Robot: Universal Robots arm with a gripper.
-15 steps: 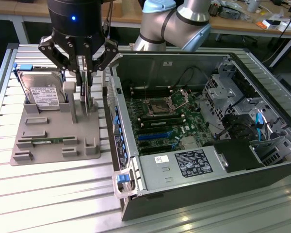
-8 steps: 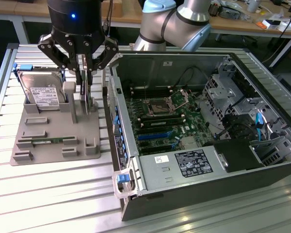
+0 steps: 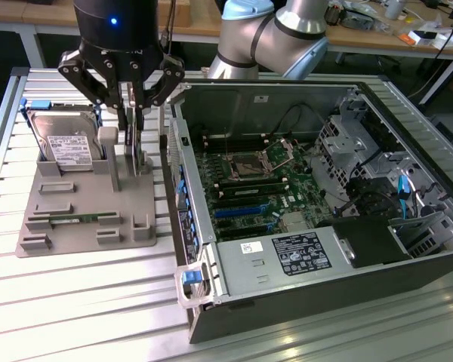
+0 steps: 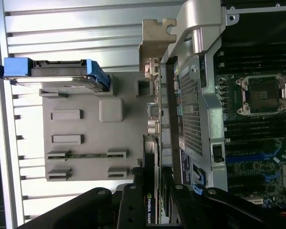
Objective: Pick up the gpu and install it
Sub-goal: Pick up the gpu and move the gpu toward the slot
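The gpu [image 3: 138,154] hangs on edge above the grey holder [image 3: 83,211], right beside the open computer case [image 3: 211,113]. My gripper [image 3: 134,124] hangs straight above it, fingers down either side of the card's top edge. In the wrist view the gpu [image 4: 152,119] appears edge-on, its silvery bracket [image 4: 156,38] at the far end, and my gripper [image 4: 152,183] has a black finger pressed to each face. The card's lower edge looks well above the holder.
A hard drive [image 3: 64,143] with blue rails stands at the holder's back, and a green memory stick [image 3: 72,219] lies in its second slot from the front. The case's side wall [image 3: 183,188] rises close to the card. Inside lies the motherboard [image 3: 249,188] with blue slots [image 3: 241,210].
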